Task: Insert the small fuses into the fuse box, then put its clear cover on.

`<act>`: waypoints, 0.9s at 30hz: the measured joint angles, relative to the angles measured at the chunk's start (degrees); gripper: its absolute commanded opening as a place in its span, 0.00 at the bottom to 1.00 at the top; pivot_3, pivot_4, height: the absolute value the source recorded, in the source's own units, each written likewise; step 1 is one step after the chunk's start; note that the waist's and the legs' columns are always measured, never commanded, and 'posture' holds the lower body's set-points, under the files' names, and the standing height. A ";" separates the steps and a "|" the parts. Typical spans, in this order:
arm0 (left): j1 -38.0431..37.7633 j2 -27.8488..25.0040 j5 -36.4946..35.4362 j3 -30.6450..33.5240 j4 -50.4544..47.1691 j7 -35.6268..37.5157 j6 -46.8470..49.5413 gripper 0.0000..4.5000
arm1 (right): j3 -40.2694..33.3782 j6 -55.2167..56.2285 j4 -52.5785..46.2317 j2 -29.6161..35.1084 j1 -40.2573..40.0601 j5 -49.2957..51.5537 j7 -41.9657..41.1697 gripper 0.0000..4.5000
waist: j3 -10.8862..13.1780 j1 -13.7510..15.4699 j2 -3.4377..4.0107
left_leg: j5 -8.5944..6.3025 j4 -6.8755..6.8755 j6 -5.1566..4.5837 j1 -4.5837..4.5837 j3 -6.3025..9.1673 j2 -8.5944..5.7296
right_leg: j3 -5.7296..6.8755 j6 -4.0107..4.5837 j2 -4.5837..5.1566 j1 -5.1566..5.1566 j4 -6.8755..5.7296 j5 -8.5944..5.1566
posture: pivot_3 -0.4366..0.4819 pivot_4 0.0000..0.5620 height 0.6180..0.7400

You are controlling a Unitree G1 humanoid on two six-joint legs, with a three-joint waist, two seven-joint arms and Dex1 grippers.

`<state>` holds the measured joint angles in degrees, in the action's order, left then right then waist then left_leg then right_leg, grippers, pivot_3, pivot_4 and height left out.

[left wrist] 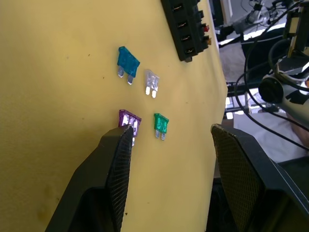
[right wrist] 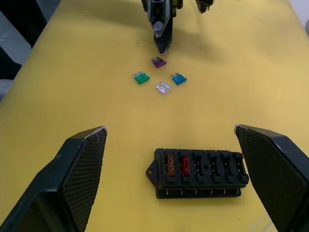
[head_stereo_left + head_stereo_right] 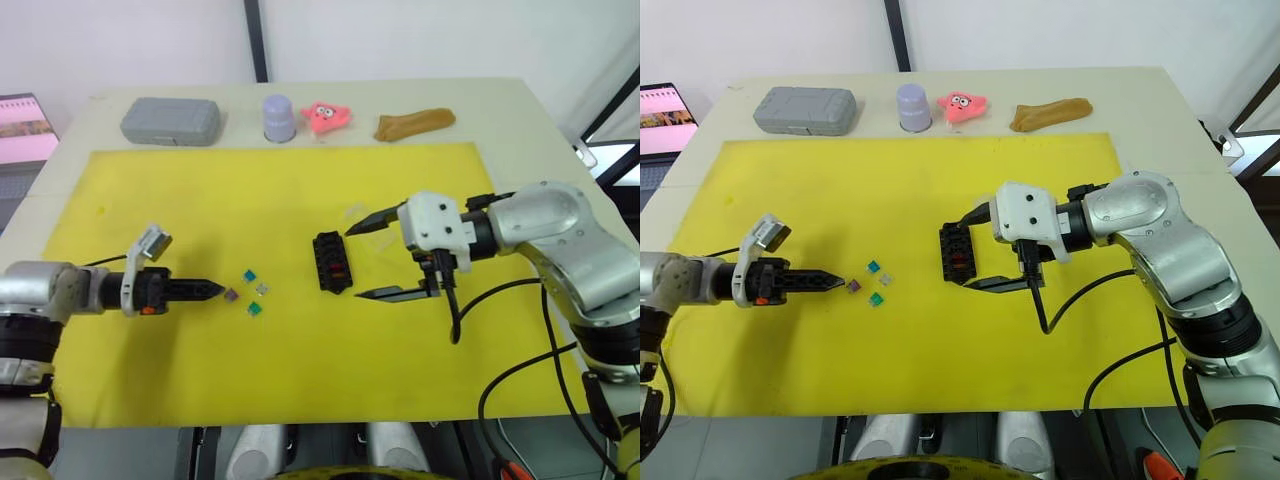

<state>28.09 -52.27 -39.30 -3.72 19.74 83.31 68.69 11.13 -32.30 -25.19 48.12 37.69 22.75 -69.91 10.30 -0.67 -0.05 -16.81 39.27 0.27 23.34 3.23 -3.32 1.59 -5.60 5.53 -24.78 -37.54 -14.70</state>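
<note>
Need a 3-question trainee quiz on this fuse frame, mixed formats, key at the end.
1. True or false: the fuse box already holds two fuses, one orange and one red.
2. How many loose fuses lie on the yellow mat?
   A. two
   B. four
   C. six
3. Fill in: the left tool has a fingertip at the ___ fuse.

Key:
1. True; they sit in the two slots at one end.
2. B: purple, teal fuse, clear fuse and green fuse.
3. purple. The right tool straddles the box, jaws wide apart.
</note>
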 measured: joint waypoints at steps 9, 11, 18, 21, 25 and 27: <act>1.59 2.97 2.31 -0.15 4.56 0.17 -2.40 0.60 | 0.01 -1.10 -0.03 0.03 0.03 0.03 0.95 1.00 | -0.01 0.07 0.01 | 0.00 0.00 0.00 -0.01 0.00 0.00 | 0.00 0.00 0.00 0.00 -0.01 0.00 | 0.48 0.27 0.92; 1.93 3.05 2.45 -0.13 5.36 0.29 -2.78 0.60 | 0.01 -1.24 -0.26 0.06 0.03 0.04 1.00 1.00 | -0.01 0.07 0.00 | 0.00 0.00 0.00 -0.01 0.00 0.00 | 0.00 0.00 0.00 0.01 -0.01 0.00 | 0.48 0.27 0.92; 2.18 3.03 2.45 0.02 5.91 0.61 -2.82 0.60 | 0.01 -1.86 -0.61 0.10 0.17 0.06 1.08 1.00 | -0.01 0.02 0.00 | 0.00 0.00 0.01 -0.01 0.00 0.00 | 0.00 0.00 0.00 0.00 -0.02 0.00 | 0.48 0.27 0.92; 1.84 3.03 2.55 0.02 5.78 0.63 -3.18 0.60 | 0.01 -1.89 -0.60 0.10 0.83 0.05 1.13 1.00 | -0.01 0.00 0.00 | 0.01 0.00 0.01 -0.01 0.00 0.00 | 0.00 0.00 0.00 0.00 -0.02 0.00 | 0.48 0.27 0.92; 1.40 3.03 2.62 -0.03 4.80 0.71 -3.57 0.60 | 0.09 -1.89 -0.60 0.09 1.11 0.04 1.17 1.00 | -0.01 0.02 0.00 | 0.01 0.00 0.01 -0.01 0.00 0.00 | 0.00 0.00 0.01 0.00 -0.02 0.00 | 0.48 0.27 0.92; 1.21 3.03 2.66 -0.07 4.50 0.92 -3.95 0.60 | 0.22 -1.89 -0.58 0.09 1.12 0.03 1.20 1.00 | -0.01 0.02 0.00 | 0.01 0.00 0.01 -0.01 0.00 0.00 | 0.00 0.00 0.01 0.00 -0.02 0.00 | 0.48 0.27 0.92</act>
<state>29.30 -49.23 -36.64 -3.80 24.23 84.23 64.73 11.35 -34.19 -25.77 48.21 38.81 22.78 -68.72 10.29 -0.65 -0.05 -16.80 39.27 0.29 23.33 3.23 -3.33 1.59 -5.59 5.54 -24.77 -37.56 -14.70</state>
